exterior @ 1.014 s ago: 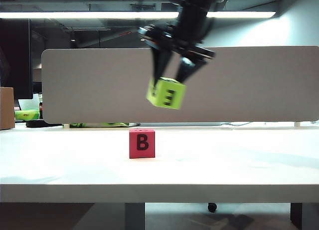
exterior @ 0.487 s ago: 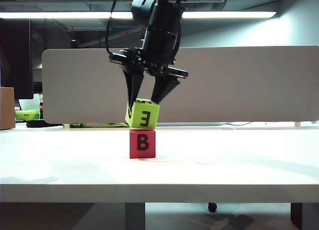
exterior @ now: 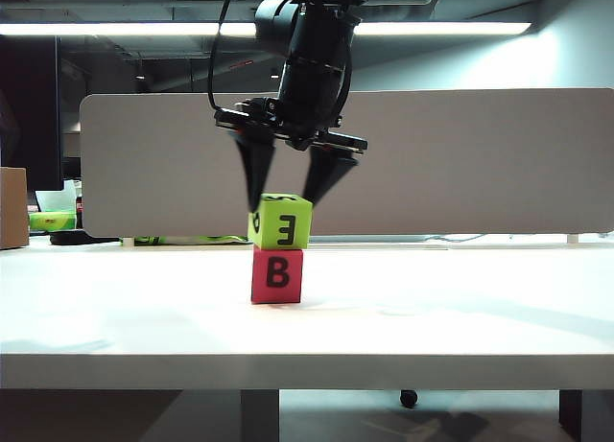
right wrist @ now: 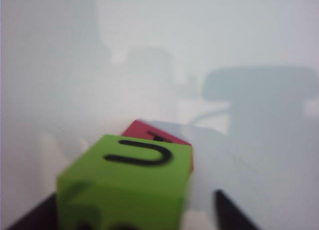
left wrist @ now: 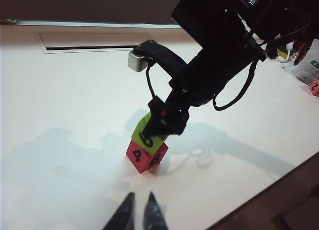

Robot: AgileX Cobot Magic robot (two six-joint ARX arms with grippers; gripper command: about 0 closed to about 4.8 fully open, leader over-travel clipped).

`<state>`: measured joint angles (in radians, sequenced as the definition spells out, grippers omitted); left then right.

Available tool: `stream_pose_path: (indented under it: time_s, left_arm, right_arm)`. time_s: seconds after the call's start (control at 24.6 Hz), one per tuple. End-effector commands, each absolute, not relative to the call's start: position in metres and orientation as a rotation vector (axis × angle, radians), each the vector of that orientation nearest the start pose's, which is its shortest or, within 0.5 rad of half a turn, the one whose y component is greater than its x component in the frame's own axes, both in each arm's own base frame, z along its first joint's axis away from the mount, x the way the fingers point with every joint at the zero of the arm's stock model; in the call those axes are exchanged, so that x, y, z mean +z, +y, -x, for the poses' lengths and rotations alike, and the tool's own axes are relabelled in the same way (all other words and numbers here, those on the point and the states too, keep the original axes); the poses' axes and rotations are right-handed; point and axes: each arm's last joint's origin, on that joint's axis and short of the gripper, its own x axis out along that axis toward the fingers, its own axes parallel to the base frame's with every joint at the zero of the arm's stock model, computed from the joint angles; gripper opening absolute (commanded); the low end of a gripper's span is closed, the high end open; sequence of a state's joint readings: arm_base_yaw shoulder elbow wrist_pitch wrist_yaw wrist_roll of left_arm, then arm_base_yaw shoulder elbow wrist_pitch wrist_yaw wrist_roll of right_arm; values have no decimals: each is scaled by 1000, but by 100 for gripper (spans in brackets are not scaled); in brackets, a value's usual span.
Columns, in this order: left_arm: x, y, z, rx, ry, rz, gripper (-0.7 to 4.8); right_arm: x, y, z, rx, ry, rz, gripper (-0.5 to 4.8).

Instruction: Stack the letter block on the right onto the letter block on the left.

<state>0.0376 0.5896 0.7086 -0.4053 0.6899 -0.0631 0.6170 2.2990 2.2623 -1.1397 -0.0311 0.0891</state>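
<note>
Green block (exterior: 280, 221) atop red block (exterior: 277, 275); right gripper (exterior: 285, 188) open, left gripper (left wrist: 139, 213) fingertips only.

On the white surface (left wrist: 60, 115) a green block (left wrist: 147, 135) sits on a pink block (left wrist: 144, 157), turned a little askew on it. The right gripper (left wrist: 167, 124) reaches down from the far side over the green block. The left gripper (left wrist: 139, 212) hovers near, apart from the stack, its jaws almost together.

E block (exterior: 280, 221) sits atop B block (exterior: 277, 275)
</note>
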Motion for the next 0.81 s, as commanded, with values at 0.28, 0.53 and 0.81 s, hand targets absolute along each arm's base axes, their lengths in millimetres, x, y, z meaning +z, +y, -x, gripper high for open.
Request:
stream_pose_path:
  time_s: [0.28,0.53,0.81]
  left_arm:
    - [315,-14,-124,-643,282,158,26]
    - [315,-14,-124,-643,281,157,26]
    - [317,-12,-126,-586,255,140,26]
  right_arm:
    - [273,277,-386,529,1169,261,410]
    - [309,277,-366,539,1089,255,378]
    - [381,272,-314,664,859,449,-6]
